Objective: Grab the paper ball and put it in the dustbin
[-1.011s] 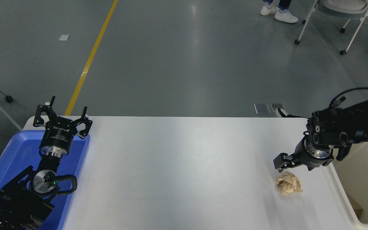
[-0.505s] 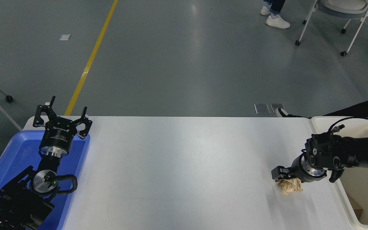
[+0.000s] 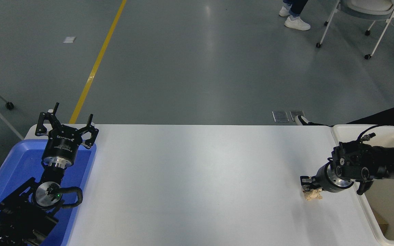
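The tan paper ball (image 3: pixel 313 196) is just above the white table (image 3: pixel 197 177) near its right edge, just left of the cream-white dustbin (image 3: pixel 366 212). My right gripper (image 3: pixel 309 186) reaches in over the dustbin from the right, points down onto the ball and is closed on it. Only the ball's lower part shows under the fingers, and it is just being lifted off the table. My left gripper (image 3: pixel 66 124) is open and parked at the lower left.
A shallow blue tray (image 3: pixel 15 160) sits under the left arm at the table's left edge. A person's dark leg and shoe (image 3: pixel 299 120) are at the table's far right corner. Another person's feet (image 3: pixel 296 22) and a wheeled chair (image 3: pixel 364 13) are on the floor beyond.
My right gripper came down from above the ball onto it and its fingers closed in, so less of the ball shows. The left arm has not moved.
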